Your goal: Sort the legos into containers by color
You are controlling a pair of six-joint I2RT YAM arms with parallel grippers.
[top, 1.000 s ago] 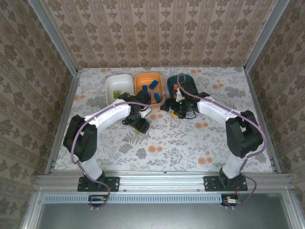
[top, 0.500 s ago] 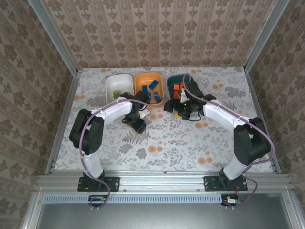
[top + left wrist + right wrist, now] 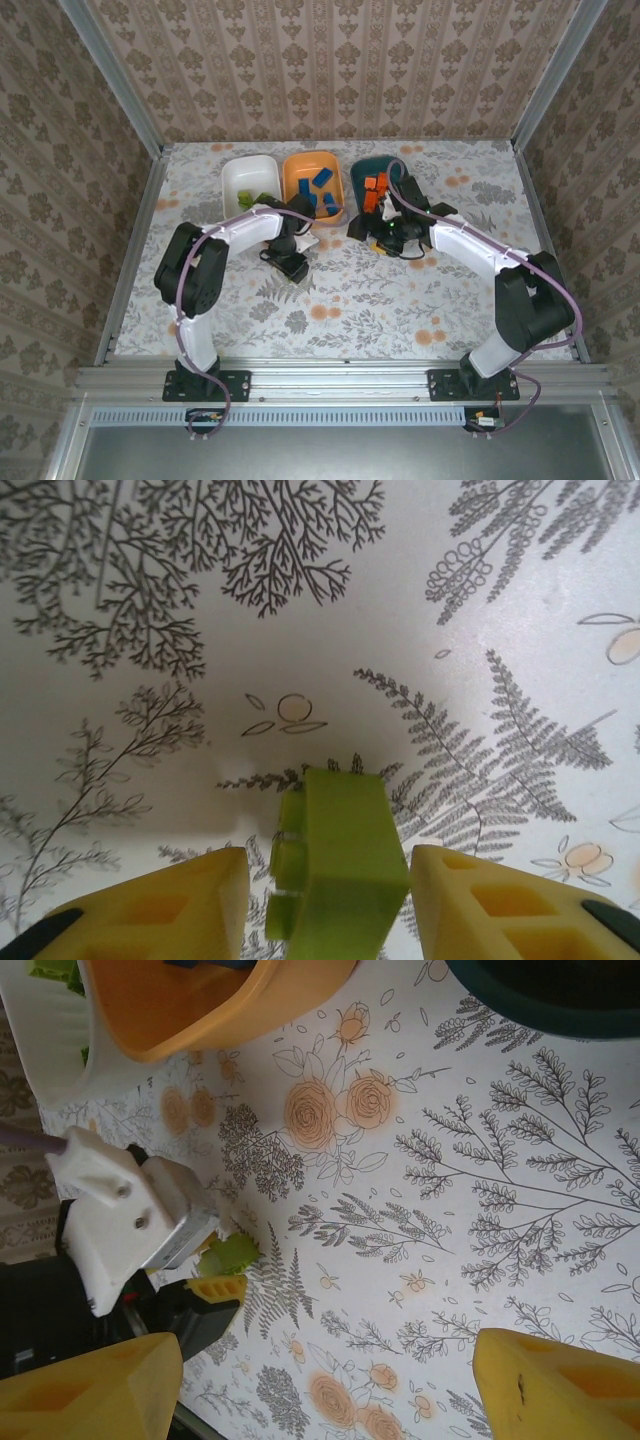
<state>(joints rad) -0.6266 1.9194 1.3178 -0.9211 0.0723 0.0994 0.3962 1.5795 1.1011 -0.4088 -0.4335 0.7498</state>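
Three containers (image 3: 292, 178) stand on the floral-printed table (image 3: 380, 300), damask wallpaper (image 3: 330, 70) around.

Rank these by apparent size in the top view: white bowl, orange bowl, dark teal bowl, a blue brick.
1. Alike, unranked: white bowl, orange bowl.
2. Unsure: dark teal bowl, partly hidden by the right arm.
3. Clearly smallest: blue brick.

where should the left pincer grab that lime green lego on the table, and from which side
Take the lime green lego across its narrow width, coming straight down from above. It lies on the table with its long sides parallel to the left pincer's fingers, one finger on each side. Its left face looks knobbed, its right flat, so a plain squeeze should probably hold.
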